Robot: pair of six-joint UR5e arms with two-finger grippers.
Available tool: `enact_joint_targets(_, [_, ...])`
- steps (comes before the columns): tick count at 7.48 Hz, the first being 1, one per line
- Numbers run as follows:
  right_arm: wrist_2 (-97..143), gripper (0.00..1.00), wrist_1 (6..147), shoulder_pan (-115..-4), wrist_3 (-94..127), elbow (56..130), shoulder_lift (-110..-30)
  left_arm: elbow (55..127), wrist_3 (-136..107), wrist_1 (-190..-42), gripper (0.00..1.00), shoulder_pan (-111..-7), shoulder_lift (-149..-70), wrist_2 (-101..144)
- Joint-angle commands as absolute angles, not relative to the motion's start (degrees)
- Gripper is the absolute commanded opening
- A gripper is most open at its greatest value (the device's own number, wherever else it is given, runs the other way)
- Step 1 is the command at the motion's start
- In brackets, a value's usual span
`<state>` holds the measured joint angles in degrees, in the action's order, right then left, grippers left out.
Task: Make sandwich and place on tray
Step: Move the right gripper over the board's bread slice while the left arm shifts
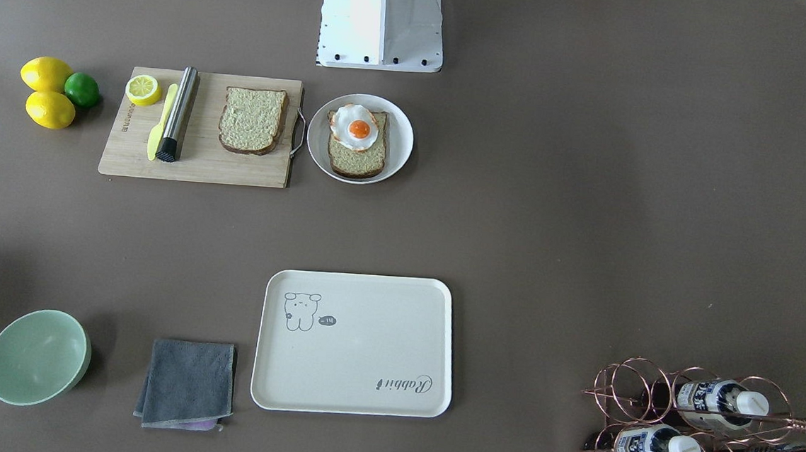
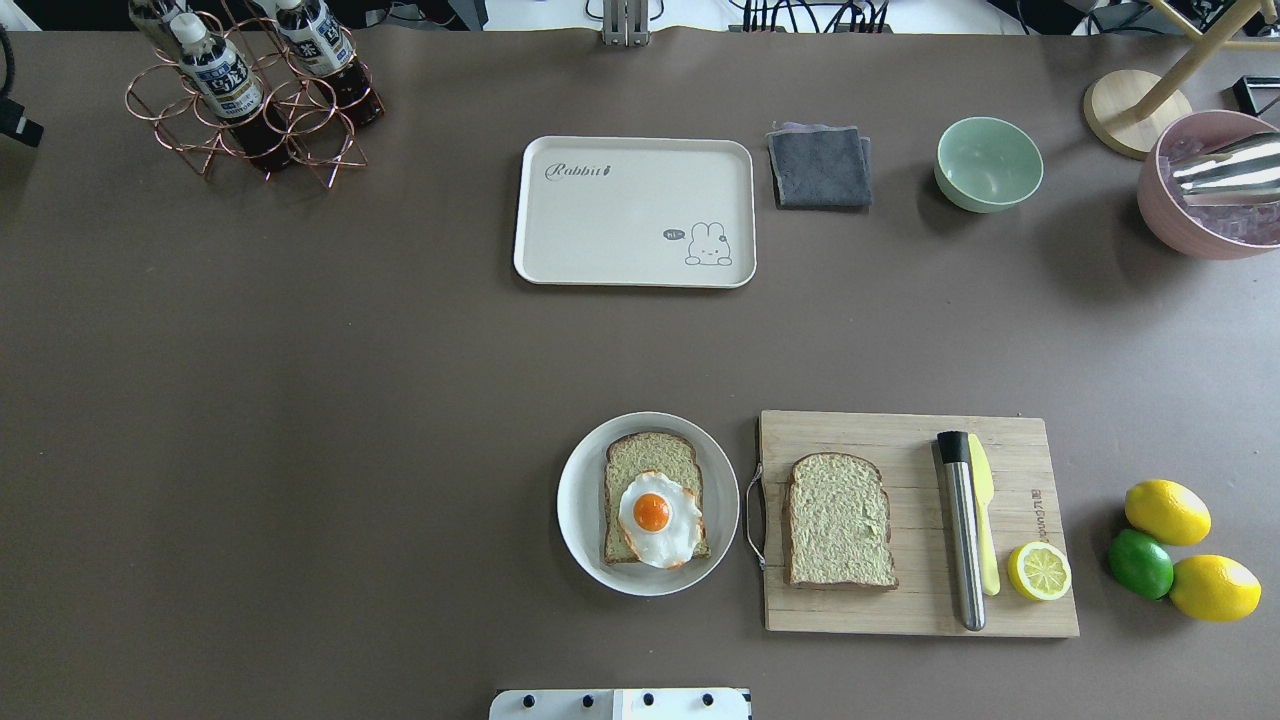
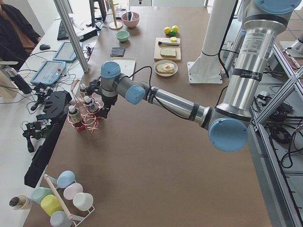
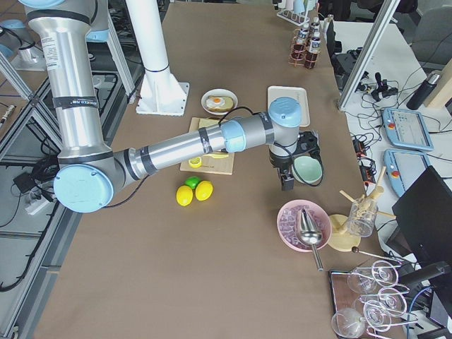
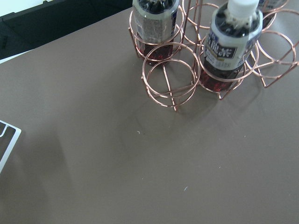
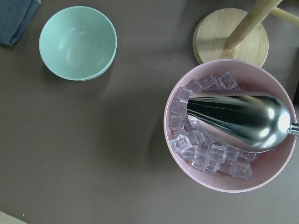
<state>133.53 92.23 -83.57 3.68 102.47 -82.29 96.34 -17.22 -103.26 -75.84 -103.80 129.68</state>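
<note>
One bread slice (image 2: 838, 520) lies on the wooden cutting board (image 2: 900, 605). The other bread slice (image 2: 650, 465) lies on a round white plate (image 2: 580, 500) with the fried egg (image 2: 655, 515) on top. The cream tray (image 2: 620, 215) lies bare at the far middle of the table. My left gripper (image 3: 105, 111) hangs over the bottle rack (image 5: 196, 70), far from the food. My right gripper (image 4: 286, 176) hangs between the green bowl (image 6: 77, 42) and the pink ice bowl (image 6: 229, 126). No fingers show in either wrist view, but both grippers are open.
On the cutting board lie a halved lemon (image 2: 1038, 571), a yellow knife (image 2: 983, 520) and a steel cylinder (image 2: 962, 530). Two lemons and a lime (image 2: 1140, 563) sit beside it. A grey cloth (image 2: 820, 165) lies next to the tray. A steel scoop (image 6: 233, 116) rests in the ice.
</note>
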Motion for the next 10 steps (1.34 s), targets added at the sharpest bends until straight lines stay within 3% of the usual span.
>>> enact_joint_targets(1, [136.13, 1.0, 90.18, -81.32, 13.97, 102.92, -81.65, 96.15, -29.18, -113.61, 0.98, -69.71, -103.97, 130.77])
enact_joint_targets(7, [137.81, 1.0, 90.09, -74.8, 20.46, 103.0, -76.73, 97.91, -45.55, -114.26, 0.98, -60.39, -110.99, 130.61])
enact_joint_targets(10, [138.25, 1.0, 77.81, -71.48, 32.85, 102.22, -77.61, 95.81, -64.42, -128.57, 0.98, -56.78, -110.74, 130.17])
